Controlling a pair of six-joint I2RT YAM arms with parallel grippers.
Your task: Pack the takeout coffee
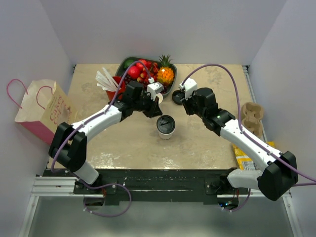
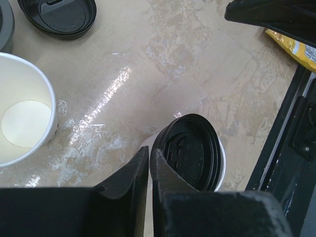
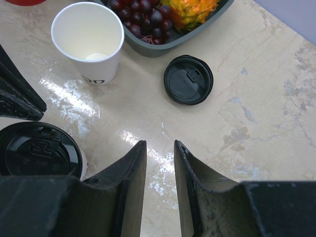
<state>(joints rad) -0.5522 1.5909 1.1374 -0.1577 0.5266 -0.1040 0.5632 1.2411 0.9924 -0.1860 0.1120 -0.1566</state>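
Observation:
The takeout coffee (image 1: 166, 126), a white paper cup with a black lid, stands upright in the middle of the table. My left gripper (image 1: 156, 111) hovers just behind it. In the left wrist view that gripper (image 2: 149, 155) is shut with nothing between its fingers, and the takeout coffee (image 2: 197, 153) sits right beside the fingertips. My right gripper (image 3: 160, 145) is open over bare table and holds nothing. The takeout coffee (image 3: 37, 150) lies to its left.
A lidless white cup (image 3: 89, 42) and a loose black lid (image 3: 188, 79) stand near the fruit tray (image 1: 129, 63). A red cup with straws (image 1: 112, 84) is at the back left. A paper bag (image 1: 42, 108) stands at the left edge. A cardboard carrier (image 1: 252, 118) and yellow packet (image 1: 242, 155) lie right.

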